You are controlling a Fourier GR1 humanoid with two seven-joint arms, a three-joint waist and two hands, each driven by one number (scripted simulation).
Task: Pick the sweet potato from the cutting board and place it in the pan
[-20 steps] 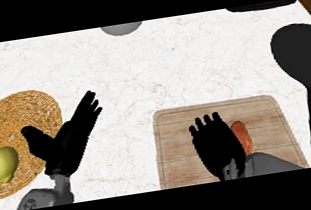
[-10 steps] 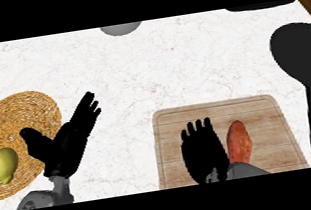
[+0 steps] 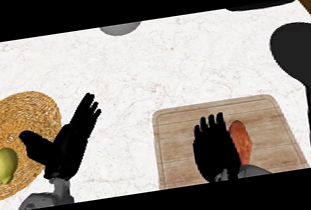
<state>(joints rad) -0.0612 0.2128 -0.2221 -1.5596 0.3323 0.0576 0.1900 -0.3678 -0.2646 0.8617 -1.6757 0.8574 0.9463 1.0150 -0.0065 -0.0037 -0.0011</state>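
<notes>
Sweet potato (image 3: 242, 140) on cutting board (image 3: 264, 111), touching right hand (image 3: 213, 149).

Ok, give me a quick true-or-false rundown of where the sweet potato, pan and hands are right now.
1. The sweet potato lies on the cutting board. True.
2. The pan holds the sweet potato. False: it is on the board.
3. The right hand is open, beside the sweet potato. True.
4. The left hand grips the yellow-green fruit. False: it is open, and the fruit lies apart on the woven mat.
</notes>
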